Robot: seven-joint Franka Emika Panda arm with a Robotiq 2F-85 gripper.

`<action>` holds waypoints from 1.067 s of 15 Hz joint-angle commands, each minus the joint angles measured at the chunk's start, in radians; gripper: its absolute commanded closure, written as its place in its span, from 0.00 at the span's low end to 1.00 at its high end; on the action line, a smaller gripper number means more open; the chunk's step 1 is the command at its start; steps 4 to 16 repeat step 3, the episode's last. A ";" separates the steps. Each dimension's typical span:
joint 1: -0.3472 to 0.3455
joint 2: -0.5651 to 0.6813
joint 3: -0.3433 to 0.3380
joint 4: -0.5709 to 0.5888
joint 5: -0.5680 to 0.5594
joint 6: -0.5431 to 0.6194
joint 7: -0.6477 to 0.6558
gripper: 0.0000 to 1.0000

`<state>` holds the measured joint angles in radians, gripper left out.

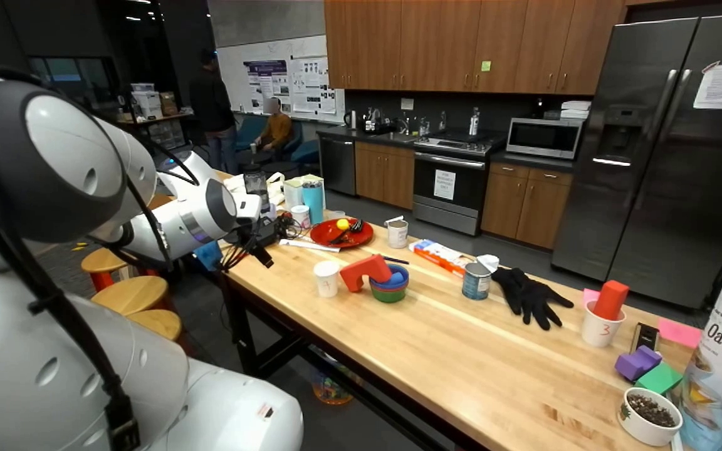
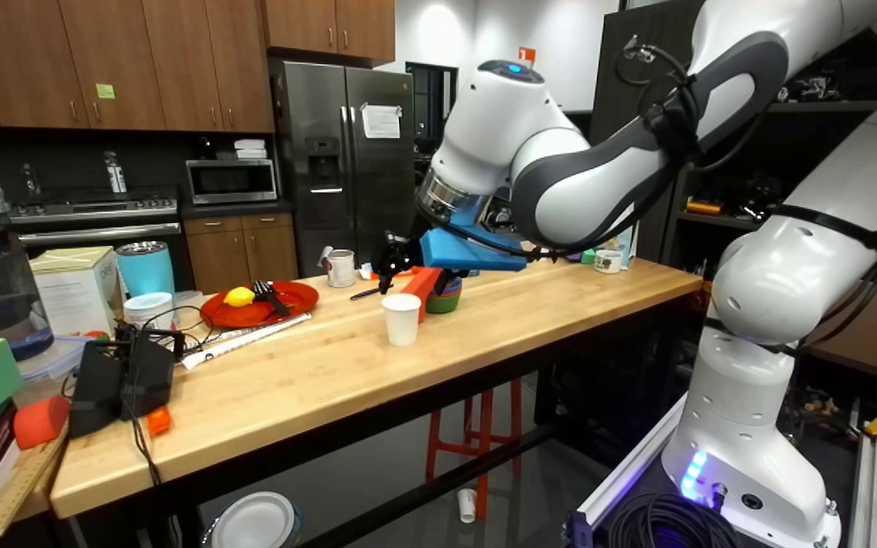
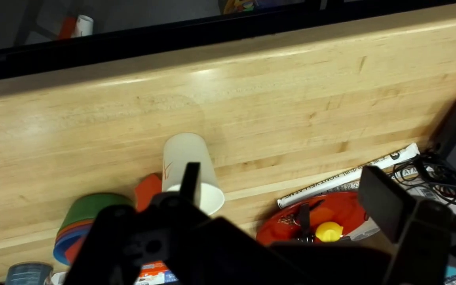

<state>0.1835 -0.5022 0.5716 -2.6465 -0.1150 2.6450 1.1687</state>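
- Gripper (image 3: pixel 285 190): at left in an exterior view, raised on the robot side of the bench (image 1: pixel 436 357). You have its jaws spread wide, nothing between them, no contact seen.
- Step (judgement): looks like an empty-handed approach, the cup (image 1: pixel 326 280) being nearest. Closing on it would need you to centre it first, since one jaw overlaps it in the wrist view; then lower, minding the block (image 1: pixel 361 270).
- Strip (image 3: pixel 348 176): near the bench's left end; lettering looks like "DON'T YELL AT ME", other characters unclear.
- Cup: upright, slightly in from the robot-side edge, toward the left end. Red mark on it, numeral uncertain.
- Plate (image 1: pixel 321 234): red, by the kitchen-side edge.
- Block: red, just beside the cup, one end in the bowls (image 1: pixel 388 296).
- Can (image 1: pixel 476 285): toward the kitchen-side edge; label too small to read.
- Far cup (image 1: pixel 599 329): near the right end; red "3".
- Bag (image 1: pixel 718 357): at the right end; printed "Oats".
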 commanded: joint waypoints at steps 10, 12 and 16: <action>0.001 -0.001 -0.001 0.002 0.002 -0.003 -0.003 0.00; 0.001 -0.001 -0.001 0.002 0.002 -0.003 -0.003 0.00; 0.001 -0.001 -0.001 0.002 0.002 -0.003 -0.003 0.00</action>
